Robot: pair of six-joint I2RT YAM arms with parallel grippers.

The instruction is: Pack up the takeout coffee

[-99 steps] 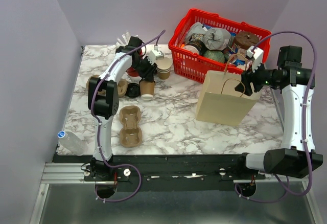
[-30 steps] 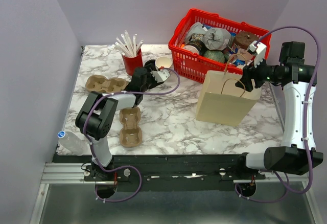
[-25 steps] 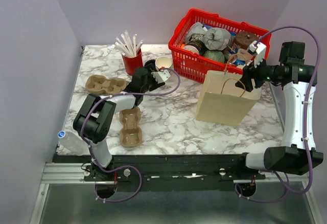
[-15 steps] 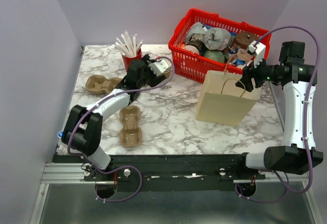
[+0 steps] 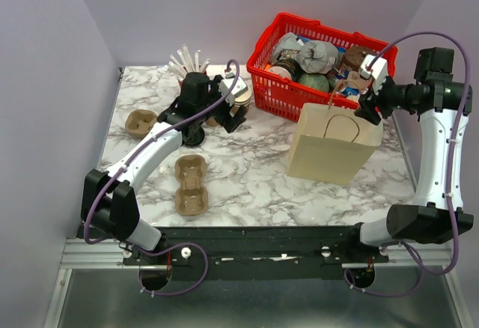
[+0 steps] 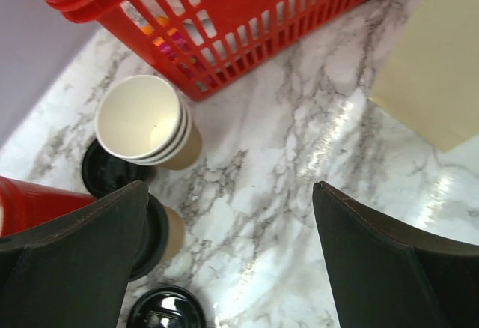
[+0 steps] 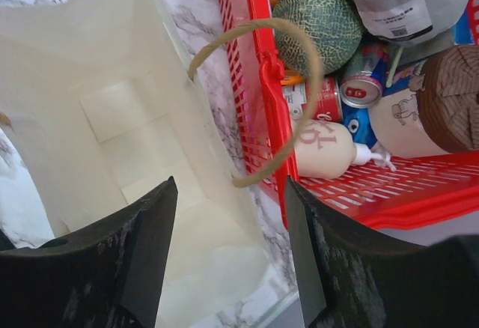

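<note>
Bright even light, marble (image 6: pixel 329 129) glare, wrist gripper edges blurry.

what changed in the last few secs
The left arm's elbow swung out toward the near left edge; the left gripper hovers open near the takeout coffee, holding nothing. The right gripper rose slightly at the paper bag's rim. Bag, red basket and cup carriers stayed put.

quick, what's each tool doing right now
left tool: open, holding nothing
right tool: open, holding nothing, over the paper bag
</note>
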